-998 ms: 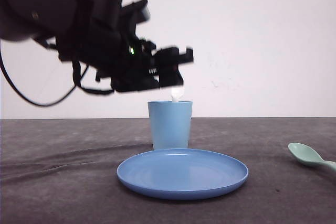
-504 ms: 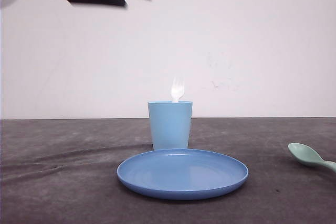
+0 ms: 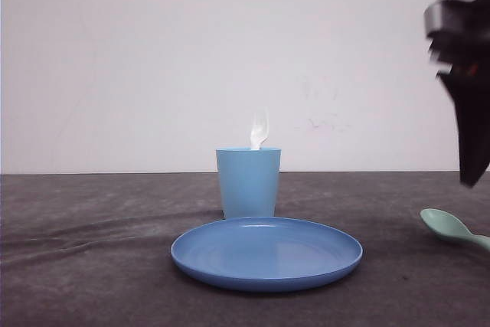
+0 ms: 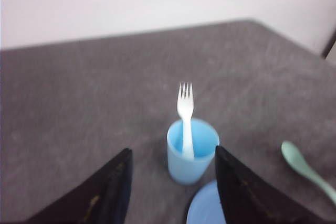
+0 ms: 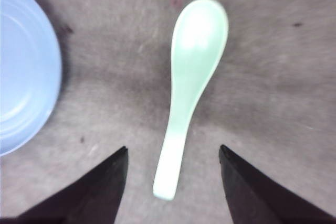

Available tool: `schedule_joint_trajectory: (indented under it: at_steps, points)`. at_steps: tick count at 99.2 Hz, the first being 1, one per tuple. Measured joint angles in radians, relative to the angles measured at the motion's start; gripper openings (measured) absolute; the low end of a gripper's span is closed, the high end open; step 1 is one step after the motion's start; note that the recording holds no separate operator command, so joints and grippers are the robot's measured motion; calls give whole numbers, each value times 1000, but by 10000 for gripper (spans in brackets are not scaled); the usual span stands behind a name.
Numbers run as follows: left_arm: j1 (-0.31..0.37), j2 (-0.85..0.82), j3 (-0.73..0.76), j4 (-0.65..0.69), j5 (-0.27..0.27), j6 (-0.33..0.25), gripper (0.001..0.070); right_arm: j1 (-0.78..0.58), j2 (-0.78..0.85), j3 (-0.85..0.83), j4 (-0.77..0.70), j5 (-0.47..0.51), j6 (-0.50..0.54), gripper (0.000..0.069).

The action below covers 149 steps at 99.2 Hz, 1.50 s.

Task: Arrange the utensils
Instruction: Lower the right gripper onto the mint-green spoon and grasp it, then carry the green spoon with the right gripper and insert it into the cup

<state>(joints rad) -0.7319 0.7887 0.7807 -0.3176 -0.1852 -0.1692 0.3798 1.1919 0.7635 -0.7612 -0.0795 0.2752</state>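
Light is soft, even and fairly bright, with the white wall behind washed to a pale, slightly pink tone. The fork (image 3: 260, 129) standing in the cup (image 3: 248, 182) is overexposed in the front view, its tines glowing and smeared. The blue plate (image 3: 266, 253) carries a mild sheen and throws only a faint shadow on the dark counter (image 3: 92, 266). At the right edge of the front view the right claw (image 3: 463, 74) is a motion-blurred silhouette. Both wrist views are soft; the spoon (image 5: 190, 85) shows a bright, hazy patch of glare on its bowl and blurred edges.
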Motion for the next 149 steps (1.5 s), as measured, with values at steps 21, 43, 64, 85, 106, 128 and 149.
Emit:
schedule_joint_trajectory:
  at_steps: [21, 43, 64, 85, 106, 128, 149]
  points:
    - [0, 0, 0, -71, 0, -4, 297, 27, 98, -1, 50, 49, 18, 341]
    - [0, -1, 0, -76, 0, -4, 297, 43, 187, -2, 91, 53, 21, 298]
    - [0, -3, 0, -76, 0, -4, 297, 45, 240, 0, 108, 57, 21, 158]
    - [0, -3, 0, -76, 0, -4, 297, 46, 235, -2, 121, 64, 21, 74]
    - [0, -3, 0, -81, 0, -4, 297, 82, 82, 0, 181, 66, 21, 72]
    - [0, -3, 0, -80, 0, -11, 297, 165, -71, 59, 368, 80, 21, 66]
    - [0, -3, 0, -80, 1, -28, 297, 272, -37, 96, 642, 91, 3, 66]
